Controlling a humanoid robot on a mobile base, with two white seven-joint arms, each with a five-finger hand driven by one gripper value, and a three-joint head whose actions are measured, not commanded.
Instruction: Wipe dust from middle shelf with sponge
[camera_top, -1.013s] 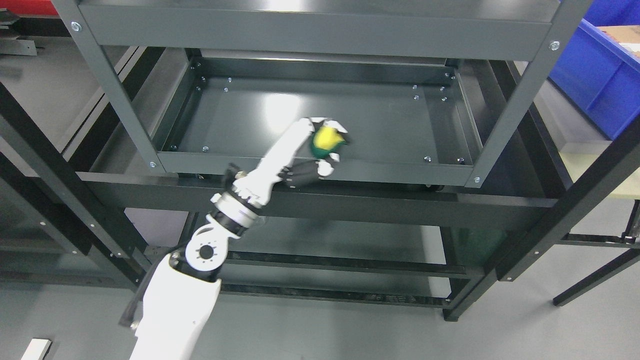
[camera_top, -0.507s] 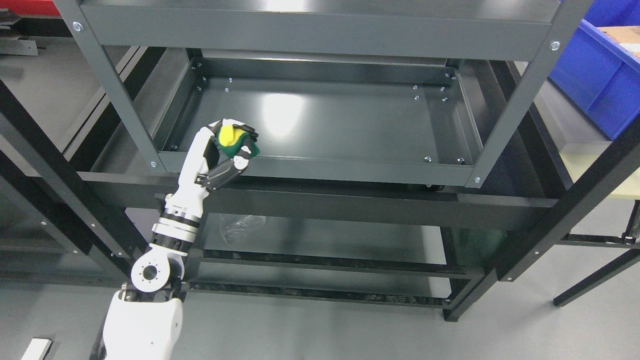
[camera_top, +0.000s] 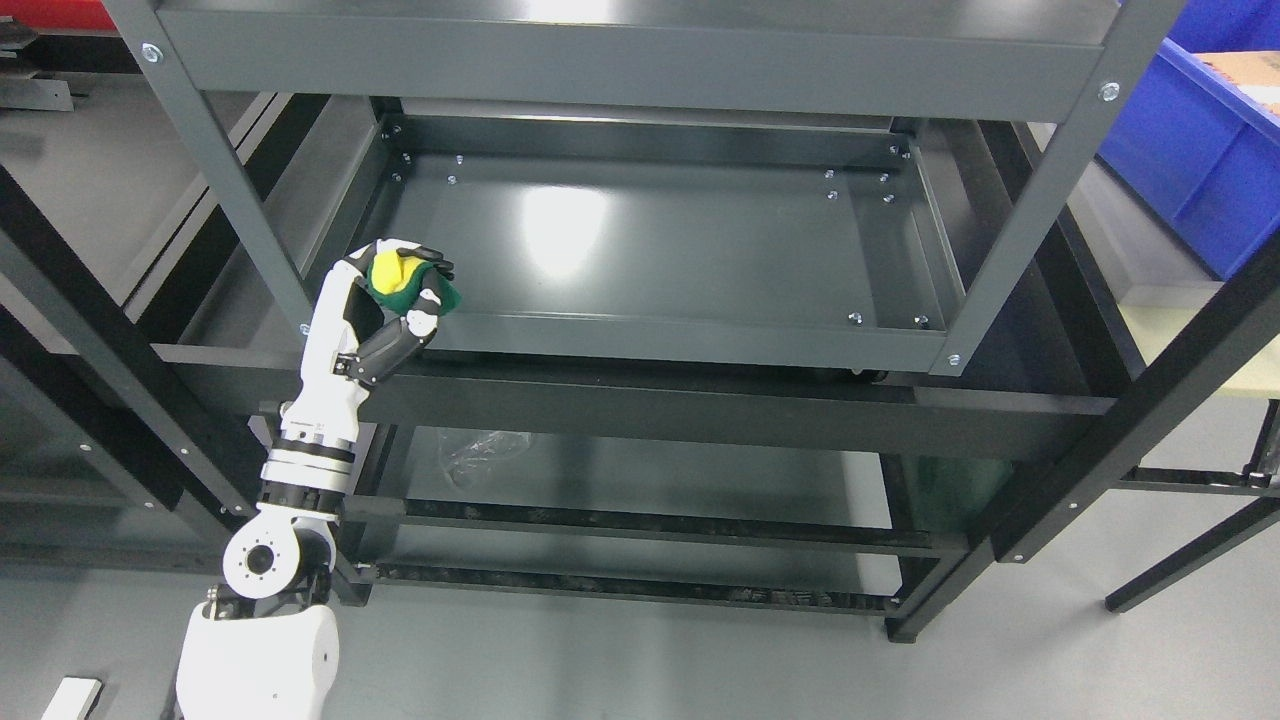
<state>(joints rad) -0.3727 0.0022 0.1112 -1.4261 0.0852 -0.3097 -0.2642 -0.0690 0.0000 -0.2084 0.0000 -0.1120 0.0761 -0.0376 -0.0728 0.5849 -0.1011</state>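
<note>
My left hand (camera_top: 405, 285) is shut on a yellow and green sponge (camera_top: 400, 278). It holds the sponge at the front left corner of the dark grey metal shelf (camera_top: 640, 240), just inside the shelf's front rim. The green side of the sponge faces down toward the shelf floor; whether it touches the floor I cannot tell. My left arm (camera_top: 310, 430) comes up from the lower left in front of the rack. The right arm is out of view.
A grey upright post (camera_top: 230, 190) stands just left of my hand. A lower shelf (camera_top: 650, 480) holds a crumpled clear plastic bag (camera_top: 480, 450). A blue bin (camera_top: 1200, 150) sits at the upper right. A black frame leg (camera_top: 1130, 420) runs along the right.
My left hand has swept the sponge from the middle of the shelf's front edge to the front left corner, and the arm has swung left with it.
</note>
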